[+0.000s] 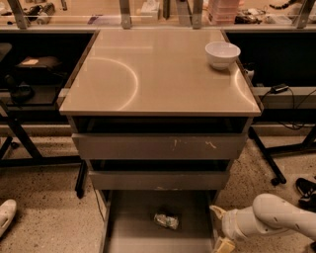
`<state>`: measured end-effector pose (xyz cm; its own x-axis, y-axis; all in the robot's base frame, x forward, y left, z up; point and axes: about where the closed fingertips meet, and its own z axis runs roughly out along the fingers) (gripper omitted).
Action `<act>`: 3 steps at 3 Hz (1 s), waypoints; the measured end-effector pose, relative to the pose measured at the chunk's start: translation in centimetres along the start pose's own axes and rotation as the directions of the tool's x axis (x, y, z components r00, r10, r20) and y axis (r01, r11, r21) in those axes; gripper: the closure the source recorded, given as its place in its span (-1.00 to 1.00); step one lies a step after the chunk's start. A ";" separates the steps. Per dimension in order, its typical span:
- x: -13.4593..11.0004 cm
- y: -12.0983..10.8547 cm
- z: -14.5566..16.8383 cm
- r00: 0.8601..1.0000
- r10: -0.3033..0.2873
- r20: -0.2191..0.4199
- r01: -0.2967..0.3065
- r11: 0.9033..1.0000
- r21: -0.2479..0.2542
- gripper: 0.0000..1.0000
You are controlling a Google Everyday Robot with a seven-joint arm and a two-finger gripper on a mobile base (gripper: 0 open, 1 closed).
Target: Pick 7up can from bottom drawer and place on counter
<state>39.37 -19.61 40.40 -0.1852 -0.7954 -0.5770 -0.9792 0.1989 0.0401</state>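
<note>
One 7up can (pixel 166 220) lies on its side near the middle of the pulled-out drawer (pixel 129 233). Just off the drawer's right wall sits the gripper (pixel 220 229), fingers spread wide, gripping nothing, clear of the can. Above the drawer, the glossy beige counter (pixel 158 74) carries a white bowl (pixel 222 53). Left of the drawer, speckled floor (pixel 44 207).

Speckled stone floor (pixel 49 197); black-legged workbenches (pixel 19 136) left and right, dark beneath; cables (pixel 291 106) trailing at right; white shoe (pixel 6 215) at left edge; cluttered bench (pixel 148 10) behind; pincer (pixel 221 228) low at right, spread, near floor
</note>
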 end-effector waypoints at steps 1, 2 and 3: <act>-0.1 -0.1 -0.1 1.000 -0.002 -0.001 0.002 1.000 0.002 -1.00; 0.4 -0.6 2.2 0.999 -0.033 -0.001 0.033 0.999 0.018 -1.00; 1.3 -3.4 6.9 0.996 -0.079 0.032 0.077 0.995 0.058 -1.00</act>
<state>43.05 -17.39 33.87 -0.1049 -0.7902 -0.6039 -0.9841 0.1699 -0.0513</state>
